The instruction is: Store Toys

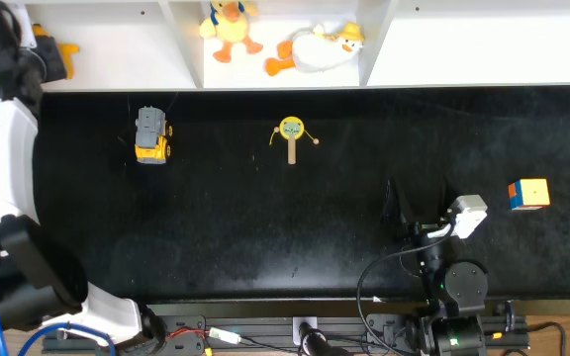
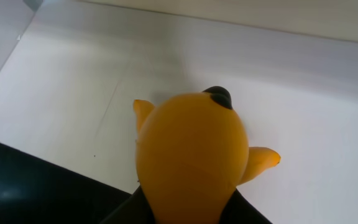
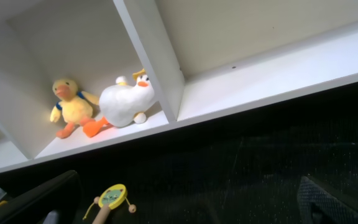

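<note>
The left gripper (image 2: 188,218) is clenched on an orange rounded soft toy with a black nose (image 2: 191,155), holding it over the floor of the white shelf's left compartment (image 2: 73,93), near the front lip. If it is released here, the round body could roll off onto the black bench (image 1: 265,227). The right gripper (image 1: 416,208) sits spread wide and empty above the bench. A yellow-and-grey toy truck (image 1: 152,134), a yellow rattle drum on a wooden stick (image 1: 292,133) and a multicoloured cube (image 1: 528,194) lie unstored. A yellow plush duck (image 1: 231,25) and a white plush goose (image 1: 315,47) occupy the middle compartment.

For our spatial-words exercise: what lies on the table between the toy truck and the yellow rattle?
Nothing: the top view shows bare black table between the truck and rattle.
</note>
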You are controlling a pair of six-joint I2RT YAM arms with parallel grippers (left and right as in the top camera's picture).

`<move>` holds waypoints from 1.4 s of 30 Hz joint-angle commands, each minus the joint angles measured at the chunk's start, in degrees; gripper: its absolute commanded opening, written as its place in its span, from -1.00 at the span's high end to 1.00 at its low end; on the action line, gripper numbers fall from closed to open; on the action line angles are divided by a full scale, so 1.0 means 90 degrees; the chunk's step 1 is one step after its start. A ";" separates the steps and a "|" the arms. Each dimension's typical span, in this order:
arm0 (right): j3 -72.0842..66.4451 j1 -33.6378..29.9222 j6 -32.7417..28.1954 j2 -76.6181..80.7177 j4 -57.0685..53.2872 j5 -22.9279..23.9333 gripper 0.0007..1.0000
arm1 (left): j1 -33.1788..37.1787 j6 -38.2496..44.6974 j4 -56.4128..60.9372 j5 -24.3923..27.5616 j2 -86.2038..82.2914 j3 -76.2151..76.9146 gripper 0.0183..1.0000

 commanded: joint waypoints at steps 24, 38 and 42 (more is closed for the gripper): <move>-0.0087 0.0029 0.0024 -0.0058 0.0029 0.0024 -0.99 | -0.0024 -0.0163 0.0015 -0.0129 0.0172 0.0075 -0.47; -0.0087 0.0029 0.0024 -0.0058 0.0029 0.0024 -0.99 | -0.0024 -0.0160 -0.0209 -0.0131 -0.0209 0.0075 -0.99; -0.0087 0.0029 0.0024 -0.0058 0.0032 0.0024 -0.99 | -0.0024 -0.0160 -0.0342 -0.0131 -0.0398 0.0075 -1.00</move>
